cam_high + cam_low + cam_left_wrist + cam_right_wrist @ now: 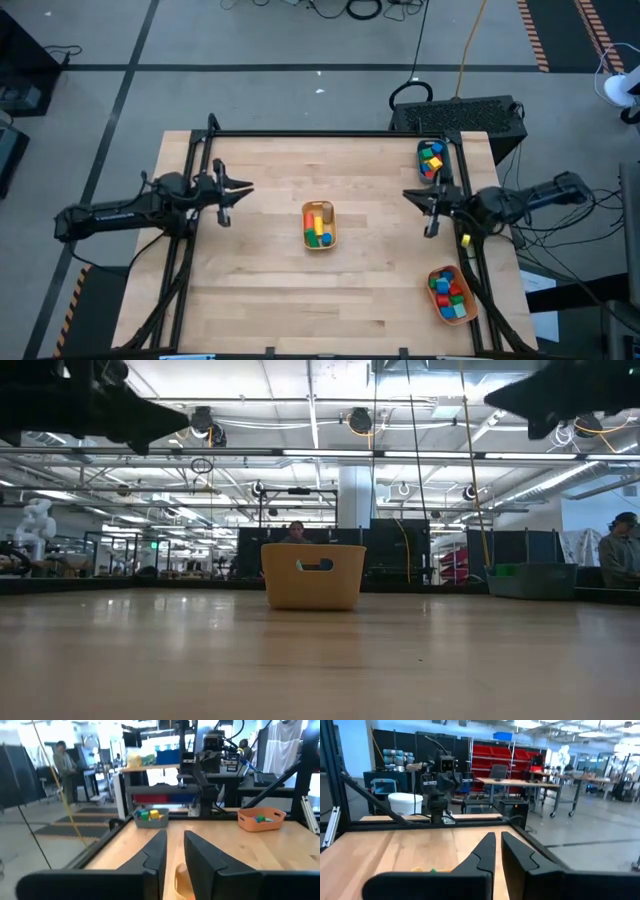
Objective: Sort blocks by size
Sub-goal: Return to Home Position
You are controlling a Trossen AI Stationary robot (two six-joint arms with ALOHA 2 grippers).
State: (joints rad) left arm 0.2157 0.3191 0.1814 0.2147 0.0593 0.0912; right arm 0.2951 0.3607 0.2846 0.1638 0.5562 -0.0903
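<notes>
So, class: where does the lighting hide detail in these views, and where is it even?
Low view: bright ceiling lights turn the left arm and right arm into black silhouettes, while the yellow bin is readable. High view: even light across the table, no glare.

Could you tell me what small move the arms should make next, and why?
Probably just settle both arms into their rest pose at the table's sides. No loose block shows on the table; the blocks lie in the yellow bin, the teal bin and the orange bin. The left gripper and right gripper hang raised near opposite edges, carrying nothing.
</notes>
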